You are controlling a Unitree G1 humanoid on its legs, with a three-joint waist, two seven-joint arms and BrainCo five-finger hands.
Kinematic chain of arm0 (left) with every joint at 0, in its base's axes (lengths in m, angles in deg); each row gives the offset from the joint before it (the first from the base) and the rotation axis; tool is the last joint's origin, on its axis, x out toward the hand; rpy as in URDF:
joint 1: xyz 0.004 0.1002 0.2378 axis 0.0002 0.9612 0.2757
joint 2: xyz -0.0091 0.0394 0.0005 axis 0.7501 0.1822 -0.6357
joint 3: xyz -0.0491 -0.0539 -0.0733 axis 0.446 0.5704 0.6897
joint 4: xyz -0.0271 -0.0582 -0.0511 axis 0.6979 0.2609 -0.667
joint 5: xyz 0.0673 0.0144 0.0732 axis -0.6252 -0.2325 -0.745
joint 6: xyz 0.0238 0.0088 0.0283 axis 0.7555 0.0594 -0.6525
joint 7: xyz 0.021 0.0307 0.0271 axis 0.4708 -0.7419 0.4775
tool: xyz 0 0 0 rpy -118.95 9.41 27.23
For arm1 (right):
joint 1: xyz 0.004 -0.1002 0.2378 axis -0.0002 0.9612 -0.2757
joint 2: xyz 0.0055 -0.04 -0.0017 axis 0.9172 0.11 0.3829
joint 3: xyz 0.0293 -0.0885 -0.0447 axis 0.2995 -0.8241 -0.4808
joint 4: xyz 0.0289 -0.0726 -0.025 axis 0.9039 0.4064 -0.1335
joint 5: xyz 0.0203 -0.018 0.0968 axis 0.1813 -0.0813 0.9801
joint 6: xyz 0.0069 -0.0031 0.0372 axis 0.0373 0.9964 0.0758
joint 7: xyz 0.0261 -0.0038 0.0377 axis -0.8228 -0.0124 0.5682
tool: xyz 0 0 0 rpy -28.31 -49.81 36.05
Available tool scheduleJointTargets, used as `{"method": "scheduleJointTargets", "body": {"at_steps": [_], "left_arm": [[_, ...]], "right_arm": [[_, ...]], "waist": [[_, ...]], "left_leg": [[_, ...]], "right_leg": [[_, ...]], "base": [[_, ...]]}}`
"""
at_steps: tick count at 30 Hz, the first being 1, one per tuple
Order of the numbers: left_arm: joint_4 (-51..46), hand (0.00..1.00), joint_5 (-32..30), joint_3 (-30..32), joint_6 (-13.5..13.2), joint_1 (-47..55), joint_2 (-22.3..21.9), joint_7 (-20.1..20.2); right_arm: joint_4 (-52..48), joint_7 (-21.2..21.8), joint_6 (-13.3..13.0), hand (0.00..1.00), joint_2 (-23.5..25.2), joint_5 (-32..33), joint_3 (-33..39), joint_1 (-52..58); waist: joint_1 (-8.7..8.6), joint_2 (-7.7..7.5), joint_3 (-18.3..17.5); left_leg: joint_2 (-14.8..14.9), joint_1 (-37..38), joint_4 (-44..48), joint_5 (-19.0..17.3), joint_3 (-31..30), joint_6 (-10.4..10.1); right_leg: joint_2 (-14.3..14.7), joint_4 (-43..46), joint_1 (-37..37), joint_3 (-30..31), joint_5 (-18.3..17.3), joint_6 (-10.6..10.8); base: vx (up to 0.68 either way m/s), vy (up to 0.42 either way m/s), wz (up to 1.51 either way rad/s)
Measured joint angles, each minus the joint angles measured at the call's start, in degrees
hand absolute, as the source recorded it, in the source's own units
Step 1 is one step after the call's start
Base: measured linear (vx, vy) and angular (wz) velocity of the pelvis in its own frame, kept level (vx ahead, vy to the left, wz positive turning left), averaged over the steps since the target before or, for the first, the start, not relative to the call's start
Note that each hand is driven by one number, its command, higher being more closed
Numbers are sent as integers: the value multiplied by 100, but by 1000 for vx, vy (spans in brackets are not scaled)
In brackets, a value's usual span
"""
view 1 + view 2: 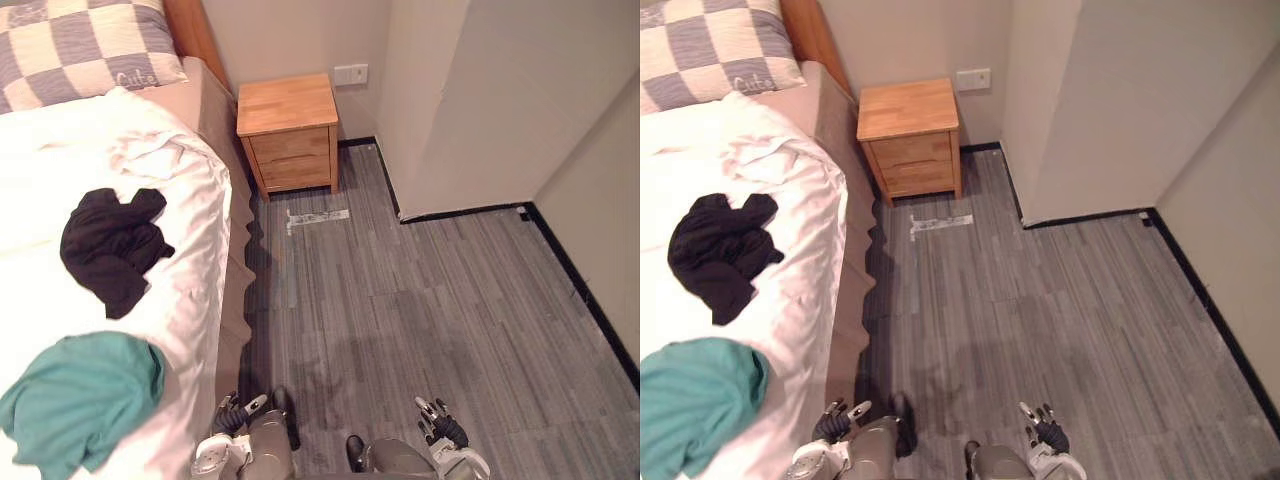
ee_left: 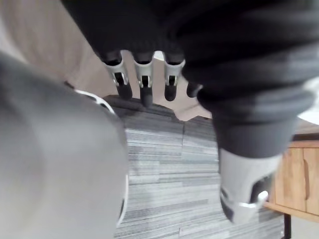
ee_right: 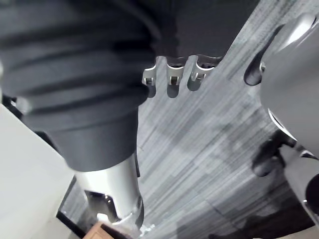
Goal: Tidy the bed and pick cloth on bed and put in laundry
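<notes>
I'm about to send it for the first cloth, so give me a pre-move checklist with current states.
1. Left robot hand empty: ok, fingers relaxed, low beside the bed.
2. Right robot hand empty: ok, fingers relaxed, low over the floor.
3. Black cloth free to lift: ok, lies alone on the sheet.
4. Teal cloth free: ok, on the sheet nearest the robot, apart from the black one.
5. Sheet smooth: not ok, rumpled near the pillow.
</notes>
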Motion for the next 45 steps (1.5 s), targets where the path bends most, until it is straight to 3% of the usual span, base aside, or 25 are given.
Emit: {"method": "scheduleJointTargets", "body": {"at_steps": [1, 2, 4, 8, 11, 13, 14, 15, 16, 17, 18, 20, 23, 24, 27, 29, 30, 31, 33, 37, 40, 41, 42, 43, 45], "left_arm": [[101, 0, 6, 8, 91, -100, 87, -13], [142, 0, 77, -4, 126, -114, 157, 6], [212, 0, 106, -243, 185, -140, 251, 18], [314, 0, 106, -266, 157, -108, 276, 25], [435, 0, 347, -182, -37, -104, 289, 11], [468, 0, 472, -71, -168, -44, 271, -18], [515, 0, 397, 27, -262, 51, 207, -45], [547, 0, 326, 24, -315, 84, 193, -98], [506, 0, 321, 74, -452, 84, 102, -142], [496, 0, 356, 77, -483, 79, 30, -185], [501, 0, 418, 80, -483, 80, 22, -187], [455, 0, 573, 158, -492, 91, 5, -51], [125, 0, 633, -4, -674, 187, -98, 82], [19, 0, 683, -149, -766, 184, -146, 129], [-82, 0, 814, -185, -708, 260, -97, 141], [-118, 0, 963, -155, -623, 345, -92, 139], [-126, 0, 1040, -34, -535, 287, 24, 123], [-128, 0, 1062, 20, -501, 289, 32, 106], [-69, 0, 1150, 57, -258, 290, 131, -95], [221, 0, 1233, 98, -44, 411, 509, -230], [276, 0, 1185, 298, 126, 474, 764, -253], [266, 0, 1050, 304, 147, 578, 970, -239], [287, 0, 961, 304, 149, 588, 994, -238], [243, 0, 814, 258, 149, 677, 732, -210], [219, 0, 554, 265, 148, 809, 535, -189]], "right_arm": [[84, -12, -5, 0, 73, -84, -42, -108], [81, -51, -72, 0, 135, -130, 16, -178], [75, -162, -124, 0, 89, -182, 8, -226], [-329, -104, -117, 0, -51, -82, -332, -364], [-493, -272, -130, 0, -51, -174, -362, -367], [-444, -520, -130, 0, -64, -235, -262, -330], [-454, -619, -165, 0, -161, -370, -191, -343], [-448, -678, -216, 0, -218, -516, -198, -374], [-334, -769, -295, 0, -332, -826, -203, -434], [-353, -783, -403, 0, -461, -1066, -206, -429], [-390, -783, -451, 0, -499, -1202, -204, -431], [-1114, -765, -534, 0, -507, -1611, -227, -298], [-2281, -700, -636, 0, -599, -1988, -621, -135], [-2777, -686, -651, 0, -620, -2200, -827, -116], [-3357, -523, -706, 0, -973, -2653, -1127, -390], [-3356, -312, -725, 0, -1251, -2812, -1305, -777], [-3330, -73, -711, 0, -1480, -2877, -1386, -1343], [-3332, -6, -707, 0, -1564, -2881, -1409, -1520], [-3477, 176, -673, 0, -1876, -2907, -1559, -1983], [-4509, 274, -500, 0, -2161, -3086, -1782, -2062], [-5103, 243, -128, 0, -2202, -3088, -1786, -2212], [-5084, 154, -5, 0, -2184, -3098, -1786, -2311], [-5026, 110, 11, 0, -2202, -3109, -1766, -2381], [-4875, 47, 44, 0, -2354, -3208, -1784, -2729], [-4874, -18, 62, 0, -2385, -3319, -1764, -3265]], "waist": [[18, -130, 80], [-51, -221, 160], [-132, -181, 294], [-126, 50, 446], [-130, 0, 596], [-126, -19, 703], [-169, 154, 662], [-212, 179, 641], [-162, 347, 630], [-118, 568, 653], [-84, 625, 662], [-69, 585, 687], [-105, 577, 624], [-115, 555, 623], [51, 409, 439], [189, 332, 287], [256, 78, 255], [255, 63, 264], [238, 23, 311], [196, 7, 340], [156, -359, 357], [170, -691, 335], [168, -821, 345], [297, -492, 311], [343, -149, 434]], "left_leg": [[-156, 136, 35, -171, 15, 134], [-248, 373, 31, -329, -8, 270], [-214, 926, 123, -626, -119, 336], [130, 2004, -438, -930, -130, 166], [234, 2343, -522, -1352, -230, -145], [304, 2788, -400, -1916, -319, -233], [538, 3057, -280, -2158, -350, -107], [614, 3015, 78, -2139, -454, -88], [939, 2346, 1625, -1755, -703, 139], [1283, 1774, 2758, -957, -706, 116], [1363, 1573, 3118, -1013, -712, -1], [1119, 1216, 2679, -1433, -286, -467], [626, 773, 891, -905, 888, -340], [618, 481, 621, -480, 2070, 3], [465, 330, 160, -258, 3405, 573], [397, 352, -38, -291, 3390, 1004], [157, 389, 4, -561, 3152, 1365], [132, 404, -25, -595, 3035, 1369], [27, 764, -93, -646, 2184, 1199], [-34, 1520, -667, -665, 516, 855], [-182, 1476, -741, -652, -871, 445], [-401, 1438, -629, -700, -1290, 178], [-432, 1457, -574, -710, -1476, 45], [-212, 1330, -420, -678, -1538, -76], [69, 1103, -297, -688, -1406, -210]], "right_leg": [[-206, 1325, -568, -549, 208, 456], [-386, 2585, -1153, -912, 747, 589], [-381, 3077, -1409, -1240, 557, 481], [-475, 610, -1869, -2366, 541, 317], [-698, -1657, -2335, -1936, 1886, 685], [-941, -1701, -2354, -1638, 2181, 847], [-826, -1105, -2392, -1803, 2580, 768], [-773, -832, -2395, -1855, 2588, 709], [-665, -544, -2299, -2043, 2384, 257], [-487, -773, -1964, -2171, 2250, 55], [-454, -904, -1790, -2218, 2220, -15], [-578, -1413, -938, -2474, 2175, -233], [-752, -1791, -373, -3040, 1909, -273], [-717, -1958, -54, -3547, 1765, -290], [-580, -1817, 373, -4323, 1122, -121], [-608, -1300, 363, -4513, 640, 22], [-996, -88, 113, -4559, 255, 160], [-1125, 491, -81, -4496, 305, 163], [-1306, 2228, -694, -3748, 325, 193], [-659, 1143, -1053, -2406, 285, 244], [-477, -869, -1431, -658, 1174, 832], [-688, -1506, -1360, -222, 1630, 1367], [-717, -1343, -1317, -207, 1910, 1306], [-529, -1292, -1308, -503, 1734, 1073], [-368, -1323, -1250, -909, 1979, 458]], "base": [[549, 189, 4], [637, 209, 23], [537, 110, 32], [522, -1, 6], [670, -162, 17], [569, -270, 25], [396, -231, 26], [714, -402, 40], [837, -486, 41], [812, -469, 32], [614, -335, 22], [558, -258, 35], [476, -180, 95], [412, -115, 148], [414, -71, 144], [472, -28, 92], [587, -37, 89], [483, -28, 123], [477, -108, 149], [419, -282, 212], [335, -415, 230], [276, -414, 190], [417, -570, 192], [273, -327, 118], [244, -261, 97]]}}
